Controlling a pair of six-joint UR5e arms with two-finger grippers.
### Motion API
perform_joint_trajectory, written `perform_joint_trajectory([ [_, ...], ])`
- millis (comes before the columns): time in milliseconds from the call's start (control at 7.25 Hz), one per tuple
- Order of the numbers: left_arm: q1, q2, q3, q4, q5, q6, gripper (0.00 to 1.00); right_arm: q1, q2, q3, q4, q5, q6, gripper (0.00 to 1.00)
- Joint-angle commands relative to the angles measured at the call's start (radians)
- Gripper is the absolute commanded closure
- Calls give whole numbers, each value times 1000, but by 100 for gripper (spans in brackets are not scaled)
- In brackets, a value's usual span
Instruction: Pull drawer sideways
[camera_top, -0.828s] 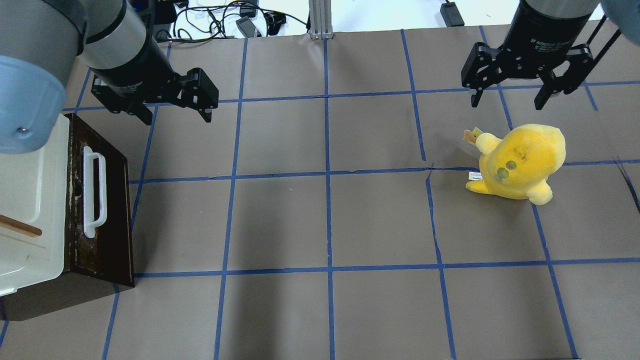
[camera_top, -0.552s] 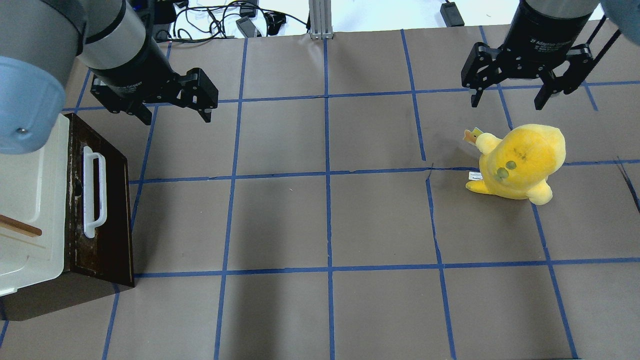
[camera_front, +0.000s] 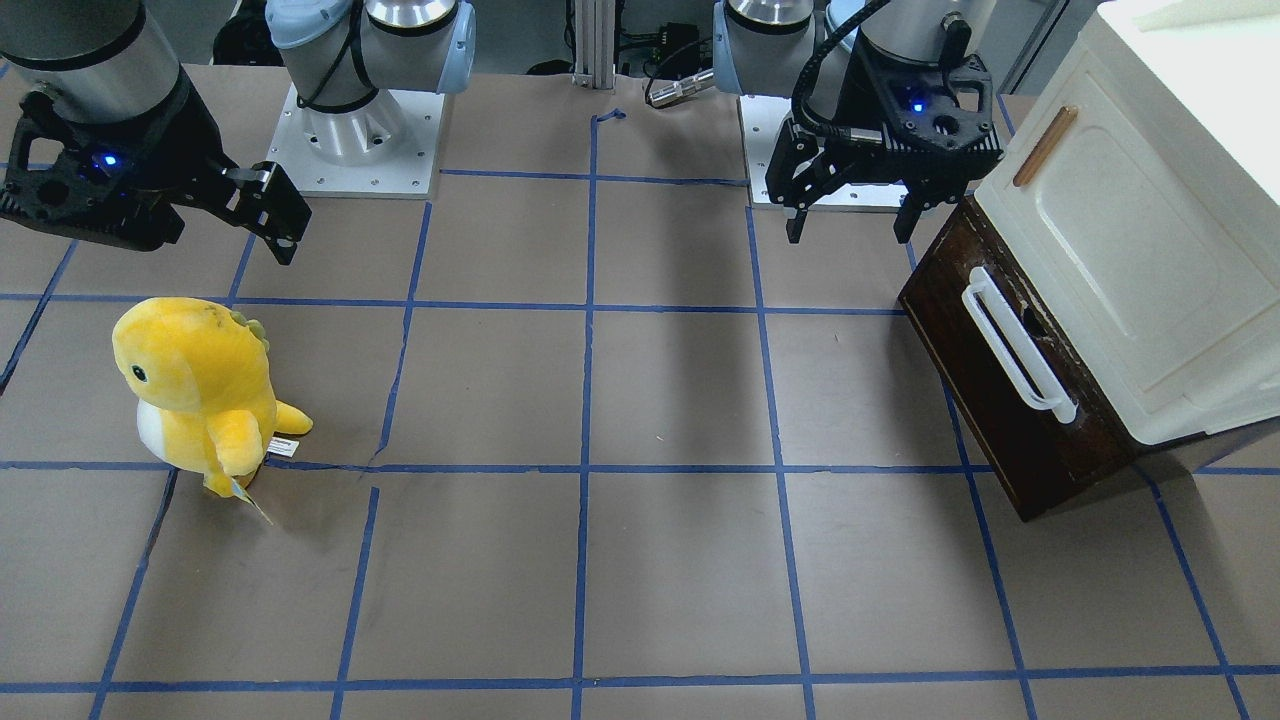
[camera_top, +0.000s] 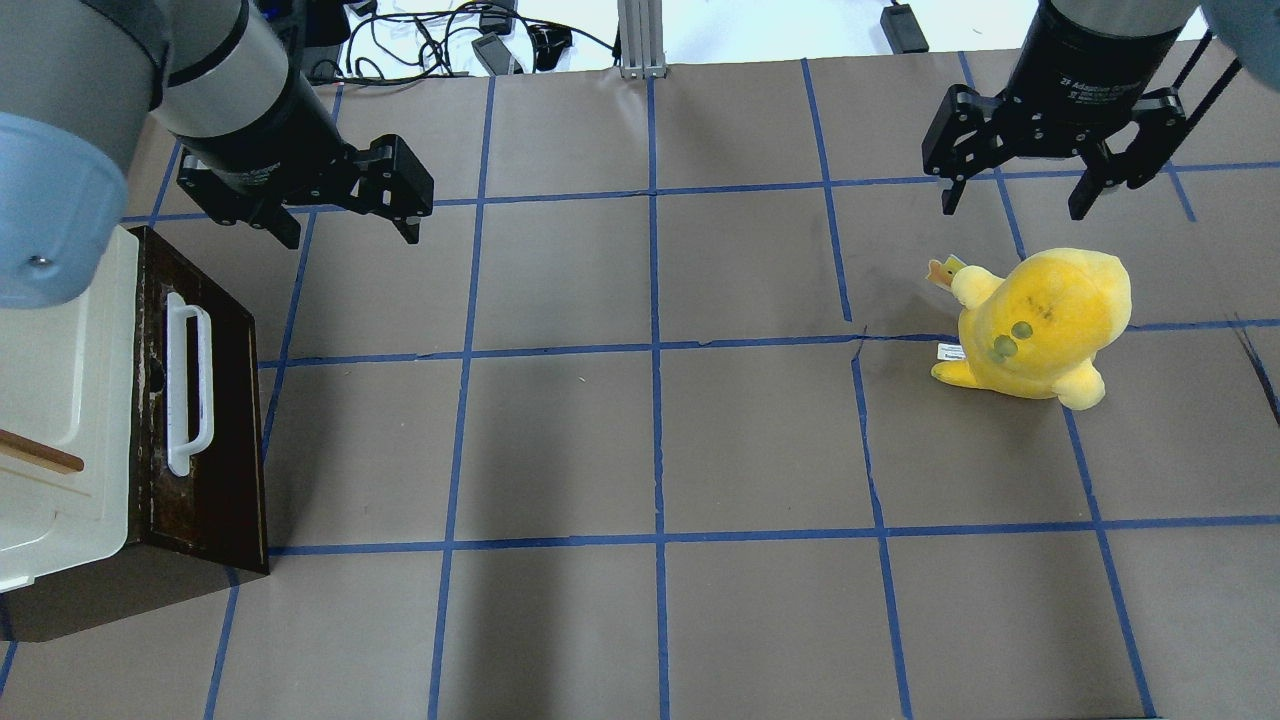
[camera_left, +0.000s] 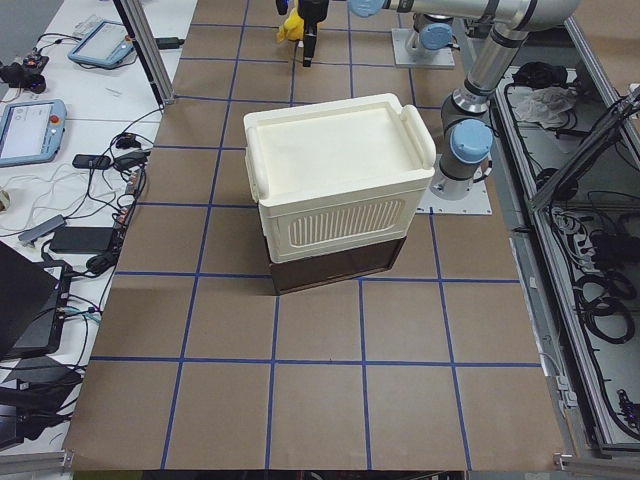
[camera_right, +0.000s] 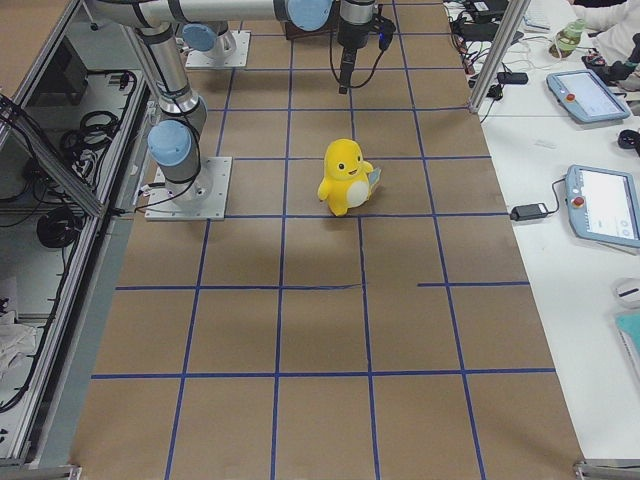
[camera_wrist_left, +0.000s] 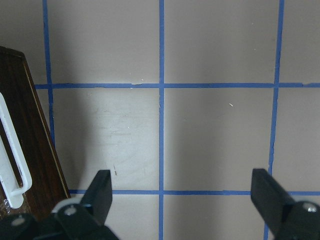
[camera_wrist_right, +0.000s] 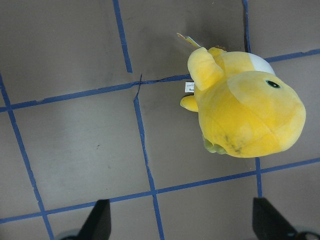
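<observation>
The dark brown drawer (camera_top: 215, 400) sits at the bottom of a cream-white cabinet (camera_top: 60, 390) at the table's left edge. Its long white bar handle (camera_top: 188, 385) faces the table's middle. The drawer also shows in the front view (camera_front: 985, 400) and at the left edge of the left wrist view (camera_wrist_left: 25, 125). My left gripper (camera_top: 350, 235) is open and empty. It hovers beyond the drawer's far corner and touches nothing. It also shows in the front view (camera_front: 848, 232). My right gripper (camera_top: 1012, 208) is open and empty at the far right.
A yellow plush toy (camera_top: 1040, 325) stands on the right side, just in front of my right gripper, and shows in the upper right of the right wrist view (camera_wrist_right: 250, 115). Brown paper with a blue tape grid (camera_top: 655, 350) covers the table. Cables lie past the far edge.
My left gripper has shifted very slightly toward the far left. The drawer, the plush toy and my right gripper have not moved.
</observation>
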Motion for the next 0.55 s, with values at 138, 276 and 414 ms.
perform_joint_trajectory([
  [138,-8,-80,-30,20,67,-29,0,0,-1,0,0,0,0,0],
  [276,-34,-122,-34,29,112,-43,0,0,-1,0,2,0,0,0],
  [414,-80,-163,-36,28,208,-127,0,0,-1,0,0,0,0,0],
])
